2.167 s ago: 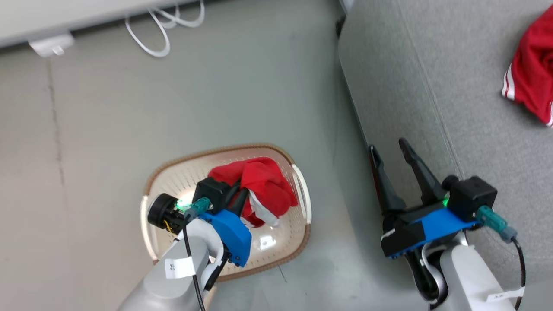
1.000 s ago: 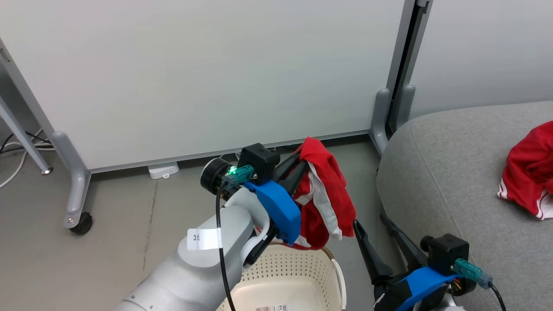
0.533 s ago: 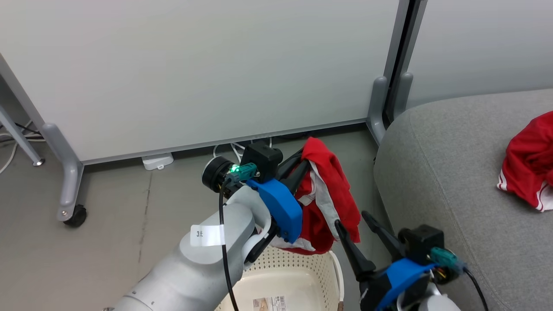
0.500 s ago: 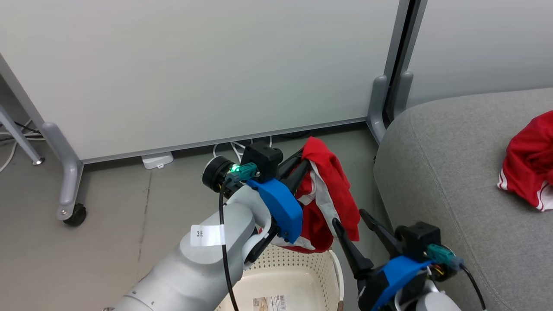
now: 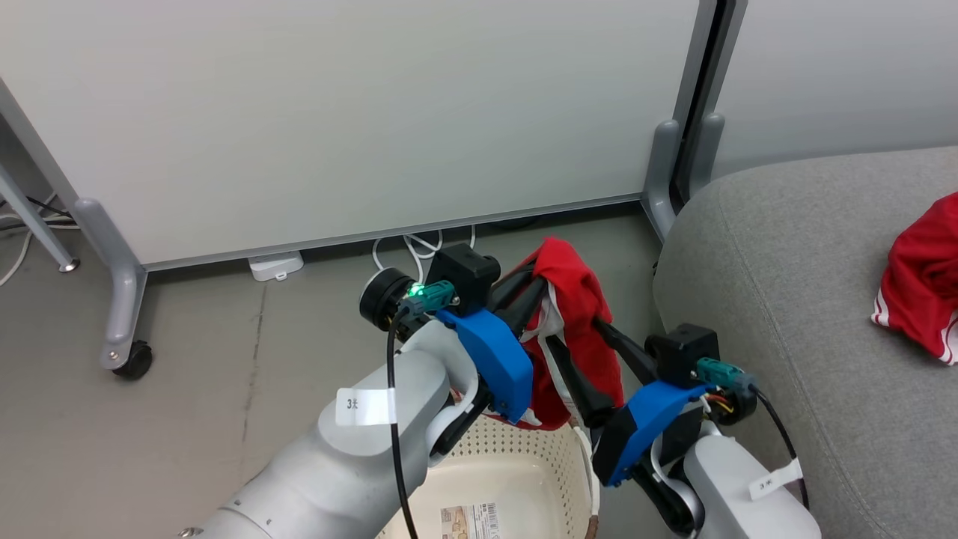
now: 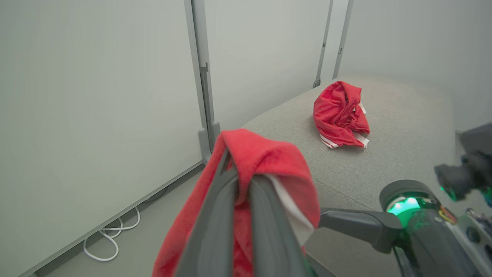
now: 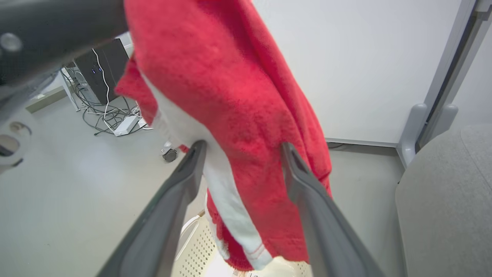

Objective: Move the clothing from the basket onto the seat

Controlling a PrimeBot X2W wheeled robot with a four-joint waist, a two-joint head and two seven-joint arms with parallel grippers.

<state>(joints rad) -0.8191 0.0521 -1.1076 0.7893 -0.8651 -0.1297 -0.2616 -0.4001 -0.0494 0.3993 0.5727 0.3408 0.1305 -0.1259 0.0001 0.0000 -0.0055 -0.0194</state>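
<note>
Head view: the floor (image 5: 187, 419) is bare grey concrete. A white partition panel (image 5: 337, 112) stands on grey legs, one on a caster (image 5: 133, 359). A white cable (image 5: 419, 247) and a white adapter (image 5: 275, 265) lie at its foot. A light grey sofa (image 5: 808, 247) stands at right. The left gripper (image 5: 535, 278) is pressed together on a red garment (image 5: 580, 299) with white trim, held in the air above the basket (image 5: 516, 442). The right gripper (image 5: 572, 333) is spread, one finger on each side of the hanging cloth. The other garment (image 5: 920, 292) lies crumpled on the sofa. A barcode label (image 5: 468, 518) lies inside the basket, its print unreadable. The left forearm's tag (image 5: 364, 405) begins with "3". Left wrist view: the fingers pinch the garment's top fold, well apart from the other garment. Right wrist view: the spread fingers flank the cloth; contact cannot be judged. A dark box (image 7: 113, 57) and tangled wires (image 7: 103, 115) sit across the floor.
</note>
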